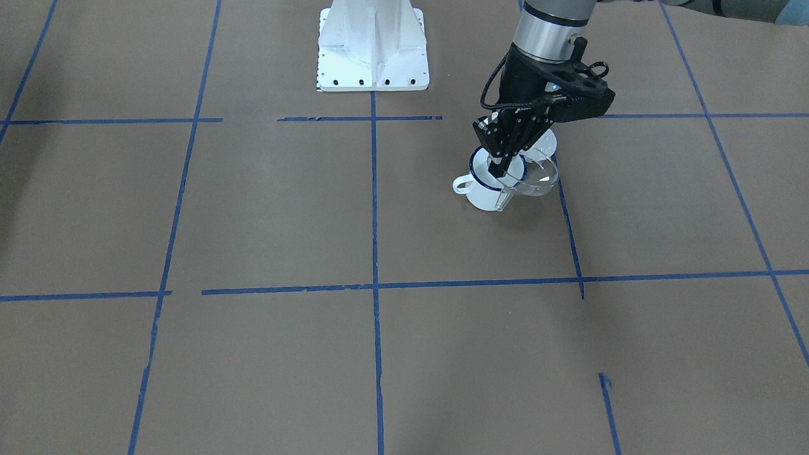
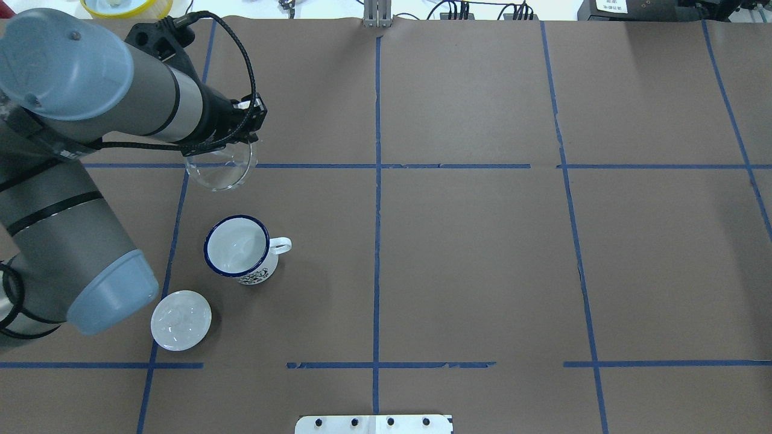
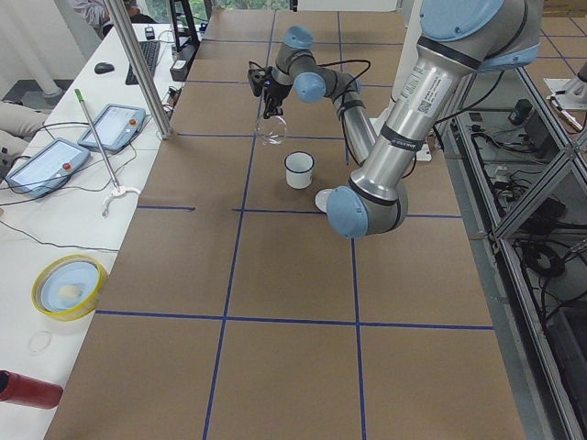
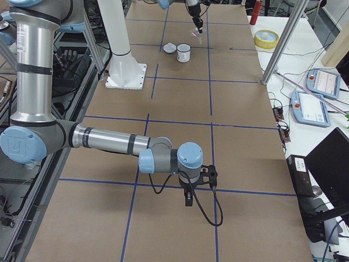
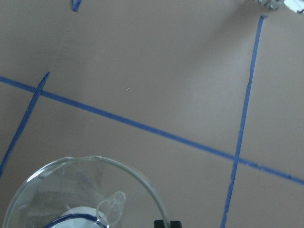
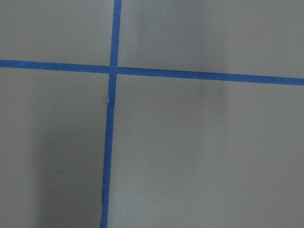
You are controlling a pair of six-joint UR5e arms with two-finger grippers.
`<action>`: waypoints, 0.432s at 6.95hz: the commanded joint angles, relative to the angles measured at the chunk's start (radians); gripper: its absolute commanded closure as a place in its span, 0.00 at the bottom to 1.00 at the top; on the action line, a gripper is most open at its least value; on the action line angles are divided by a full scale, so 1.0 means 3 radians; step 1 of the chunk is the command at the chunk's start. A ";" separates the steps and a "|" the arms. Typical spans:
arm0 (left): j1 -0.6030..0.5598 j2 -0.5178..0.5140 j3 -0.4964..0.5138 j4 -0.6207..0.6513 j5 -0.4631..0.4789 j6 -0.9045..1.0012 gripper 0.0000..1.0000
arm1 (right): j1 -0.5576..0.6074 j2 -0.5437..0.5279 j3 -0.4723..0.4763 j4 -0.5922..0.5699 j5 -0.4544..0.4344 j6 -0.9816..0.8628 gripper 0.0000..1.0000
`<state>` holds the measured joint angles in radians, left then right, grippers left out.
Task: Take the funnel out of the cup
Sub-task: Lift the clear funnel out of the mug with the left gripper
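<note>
The clear funnel (image 2: 220,166) hangs tilted in the air, gripped by its rim in my left gripper (image 2: 248,129), which is shut on it. It is out of the cup and above the table, beyond the cup. The white cup (image 2: 237,246) with a dark blue rim stands upright and empty, handle pointing right. In the front view the funnel (image 1: 536,174) hangs beside and above the cup (image 1: 483,197), below the gripper (image 1: 499,169). The left wrist view shows the funnel (image 5: 85,194) from above. My right gripper (image 4: 188,199) hovers far off over bare table; I cannot tell whether it is open or shut.
A small white domed lid (image 2: 181,319) lies on the table near the cup, close to my left arm's elbow. The robot's white base (image 1: 373,47) stands at the table's middle edge. Blue tape lines cross the brown table.
</note>
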<state>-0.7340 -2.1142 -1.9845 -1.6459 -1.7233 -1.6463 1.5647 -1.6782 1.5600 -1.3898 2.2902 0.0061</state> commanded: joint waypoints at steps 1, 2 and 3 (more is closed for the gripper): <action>-0.0008 -0.0014 0.0761 -0.1262 0.0816 -0.0890 1.00 | 0.0000 0.0000 0.0000 0.0000 0.0000 0.0000 0.00; -0.0008 -0.0029 0.1135 -0.1683 0.1023 -0.1137 1.00 | 0.0000 0.0000 0.0000 0.0000 0.0000 0.0000 0.00; -0.0008 -0.0232 0.1690 -0.2032 0.1354 -0.1337 1.00 | 0.0000 0.0000 0.0000 0.0000 0.0000 0.0000 0.00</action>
<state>-0.7363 -2.1362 -1.6529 -2.1121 -1.4278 -1.9627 1.5647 -1.6782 1.5601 -1.3898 2.2902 0.0062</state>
